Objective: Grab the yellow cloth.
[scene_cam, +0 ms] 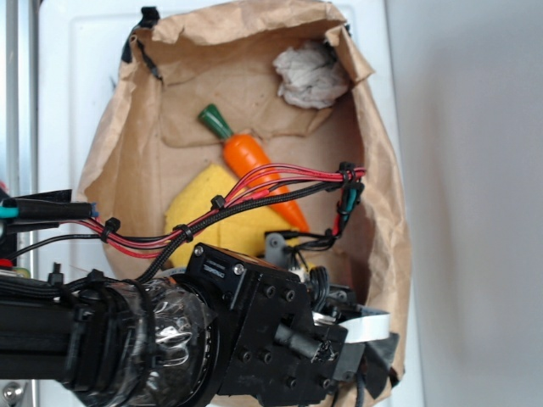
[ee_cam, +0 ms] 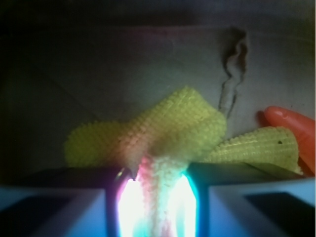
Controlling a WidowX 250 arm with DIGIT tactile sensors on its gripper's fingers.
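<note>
I see my jaws squeezed tight on the yellow cloth (ee_cam: 163,133); it sits on the brown paper (scene_cam: 254,110), with the toy carrot (scene_cam: 254,165) at its 1 o'clock; I think the grab is made; next I should lift slowly.

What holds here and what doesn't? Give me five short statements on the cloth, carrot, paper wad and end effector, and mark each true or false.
1. The end effector is pinching a fold of the yellow cloth. True.
2. The toy carrot lies on the brown paper sheet, its tip at the cloth. True.
3. The paper wad sits on top of the yellow cloth. False: it lies apart, at the far end of the paper.
4. The carrot's green top points toward the cloth. False: it points away.
5. The cloth lies flat. False: in the wrist view a flap is bunched up.
</note>
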